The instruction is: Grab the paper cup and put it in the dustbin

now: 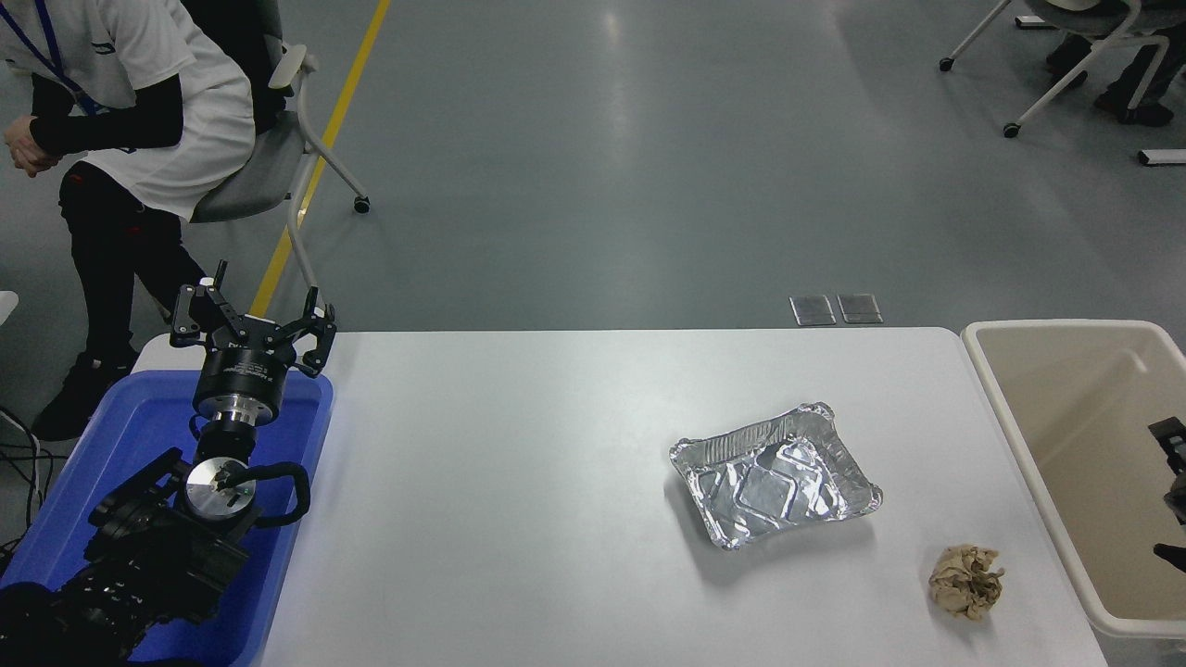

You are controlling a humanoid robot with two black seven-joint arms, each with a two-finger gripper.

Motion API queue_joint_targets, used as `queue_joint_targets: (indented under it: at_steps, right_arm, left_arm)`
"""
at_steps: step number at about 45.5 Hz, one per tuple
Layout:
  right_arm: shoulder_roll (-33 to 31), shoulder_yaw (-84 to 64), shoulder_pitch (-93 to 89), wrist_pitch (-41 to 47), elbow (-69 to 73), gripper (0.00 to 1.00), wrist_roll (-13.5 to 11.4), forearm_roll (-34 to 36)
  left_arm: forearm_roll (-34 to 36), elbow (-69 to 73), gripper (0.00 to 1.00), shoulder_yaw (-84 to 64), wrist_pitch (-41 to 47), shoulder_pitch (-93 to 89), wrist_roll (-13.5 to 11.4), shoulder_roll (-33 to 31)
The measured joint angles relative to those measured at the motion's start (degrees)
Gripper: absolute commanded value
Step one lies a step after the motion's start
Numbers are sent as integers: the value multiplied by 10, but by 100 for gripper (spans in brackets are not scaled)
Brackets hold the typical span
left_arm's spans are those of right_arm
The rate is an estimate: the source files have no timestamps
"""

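Right gripper shows only at the frame's 3 o'clock edge, over the dustbin; two black finger parts stand apart with nothing between them, so it reads as spread and empty. Paper cup cannot be made out; the bin's visible interior shows only bare beige wall. Left gripper parked at 9 o'clock above the blue tub, fingers splayed. Foil tray mid-table; crumpled paper ball at its 5 o'clock, well apart.
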Motion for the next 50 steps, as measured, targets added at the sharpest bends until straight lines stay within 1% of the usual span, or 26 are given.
queue_joint_targets:
  at_steps: [11,18,22,31,37,50]
  right_arm:
    - [-2,-2,7,3,5,100,-1,-5]
    - [-16,-17,17,4,26,100,-2,-8]
    - [-32,-29,28,4,53,100,-2,-8]
    - [-109,-63,74,2,164,100,-3,-9]
    - [-145,-108,115,2,222,100,-3,-8]
    - [-179,-250,232,4,330,100,-1,-3]
  left_arm:
    - [0,0,99,0,0,0,0,0]
    - [0,0,99,0,0,0,0,0]
    - [0,0,99,0,0,0,0,0]
    - [0,0,99,0,0,0,0,0]
    - [0,0,99,0,0,0,0,0]
    - [0,0,99,0,0,0,0,0]
